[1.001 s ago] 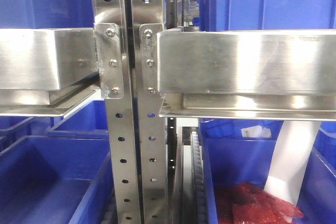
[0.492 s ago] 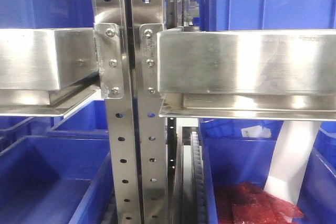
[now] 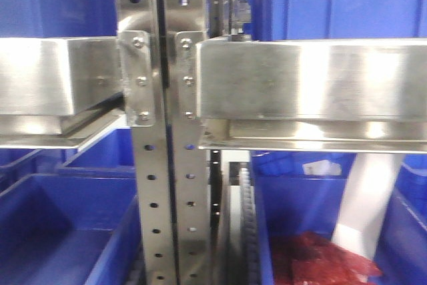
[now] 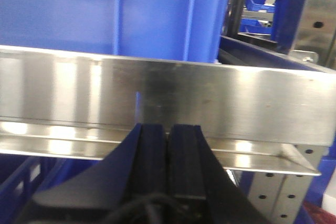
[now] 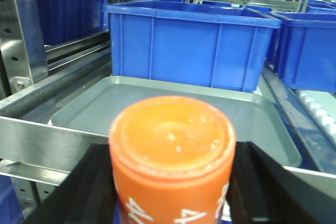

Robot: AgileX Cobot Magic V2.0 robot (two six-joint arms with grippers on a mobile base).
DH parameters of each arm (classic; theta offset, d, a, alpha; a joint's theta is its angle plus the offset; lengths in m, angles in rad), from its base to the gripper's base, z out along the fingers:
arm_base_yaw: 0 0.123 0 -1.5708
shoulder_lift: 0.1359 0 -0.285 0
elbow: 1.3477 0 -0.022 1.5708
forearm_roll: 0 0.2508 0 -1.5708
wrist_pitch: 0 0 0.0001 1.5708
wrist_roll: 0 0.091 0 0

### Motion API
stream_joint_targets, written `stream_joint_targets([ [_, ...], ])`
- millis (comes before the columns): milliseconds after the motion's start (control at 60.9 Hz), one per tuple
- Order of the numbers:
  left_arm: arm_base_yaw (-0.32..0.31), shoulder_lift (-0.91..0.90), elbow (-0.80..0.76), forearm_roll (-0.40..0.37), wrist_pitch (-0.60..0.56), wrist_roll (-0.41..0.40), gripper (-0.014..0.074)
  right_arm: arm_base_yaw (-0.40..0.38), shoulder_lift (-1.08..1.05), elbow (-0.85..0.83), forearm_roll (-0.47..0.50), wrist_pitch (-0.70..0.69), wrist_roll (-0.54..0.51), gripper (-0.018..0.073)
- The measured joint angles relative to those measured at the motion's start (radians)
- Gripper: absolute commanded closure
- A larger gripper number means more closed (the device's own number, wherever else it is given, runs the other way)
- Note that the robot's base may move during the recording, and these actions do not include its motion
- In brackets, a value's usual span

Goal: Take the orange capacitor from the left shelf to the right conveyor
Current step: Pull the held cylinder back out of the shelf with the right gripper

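Observation:
The orange capacitor [image 5: 170,129], an orange cylinder with white digits on its side, fills the lower middle of the right wrist view, end face toward the camera. My right gripper [image 5: 172,157] is shut on it, with a black finger on each side. It is held just in front of the right shelf's steel front rail [image 5: 47,142]. In the left wrist view my left gripper [image 4: 168,129] is shut with nothing in it, its pads pressed together close to a wide steel rail [image 4: 220,98] of the left shelf [image 3: 150,165]. The right conveyor is out of view.
A flat grey tray [image 5: 100,106] lies on the shelf level behind the capacitor, with blue bins [image 5: 184,43] beyond it. In the front view, lower blue bins [image 3: 60,231] sit under the rails; one holds red packets [image 3: 320,261] and a white strip [image 3: 367,205].
The front view has slid a few pixels to the left and gone slightly blurred. Nothing else visibly differs.

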Motion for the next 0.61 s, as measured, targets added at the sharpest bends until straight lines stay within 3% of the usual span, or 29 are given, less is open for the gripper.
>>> stream_joint_targets([
  [607, 0.0, 0.0, 0.0, 0.0, 0.0, 0.0, 0.0701, 0.0, 0.0, 0.0, 0.0, 0.001, 0.0, 0.0463],
])
